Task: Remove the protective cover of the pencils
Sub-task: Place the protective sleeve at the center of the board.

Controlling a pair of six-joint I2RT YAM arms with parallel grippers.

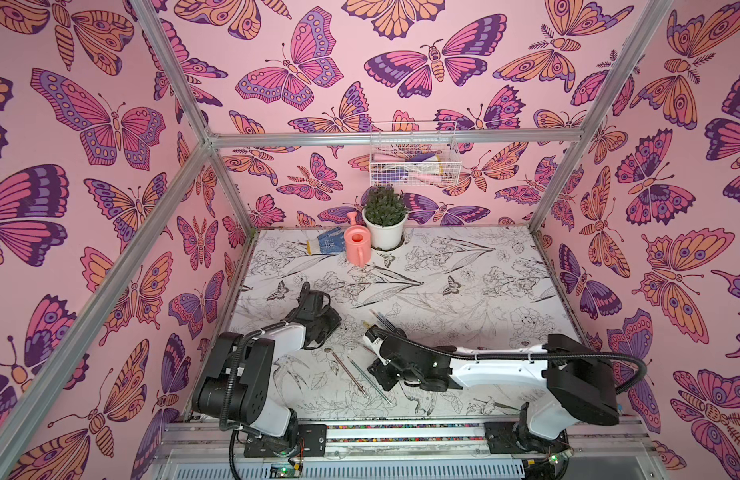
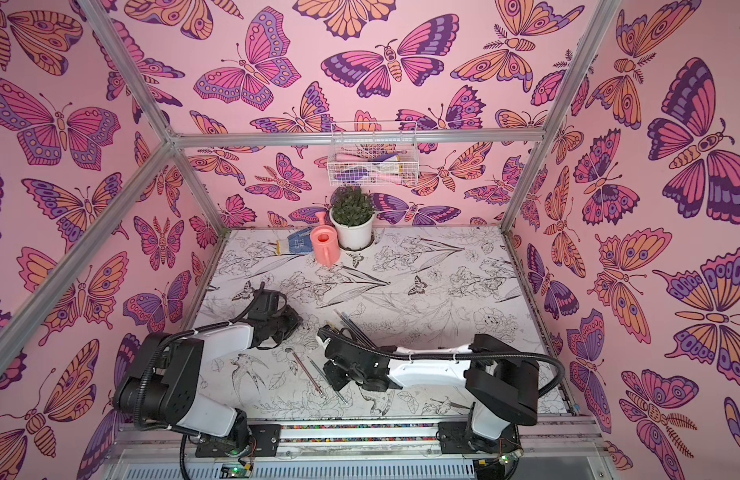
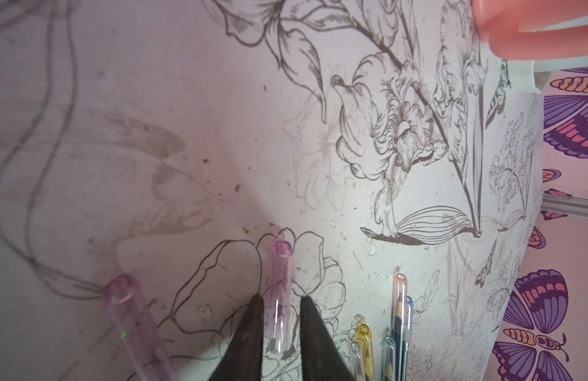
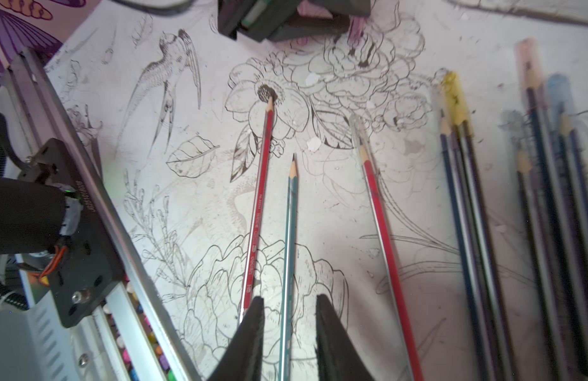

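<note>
Right hand [image 4: 289,297] — astride teal pencil [image 4: 292,214]

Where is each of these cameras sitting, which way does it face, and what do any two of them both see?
Top views: high over the front rail, looking down and back across the table; the left arm and right arm show.
Left wrist: low over the table, facing the pink watering can; the fingertips of the left gripper straddle a pink cap.
Right wrist: low, facing toward the left gripper; the fingertips of the right gripper straddle a teal pencil.
Shared: both wrist views show the yellow cap.
</note>
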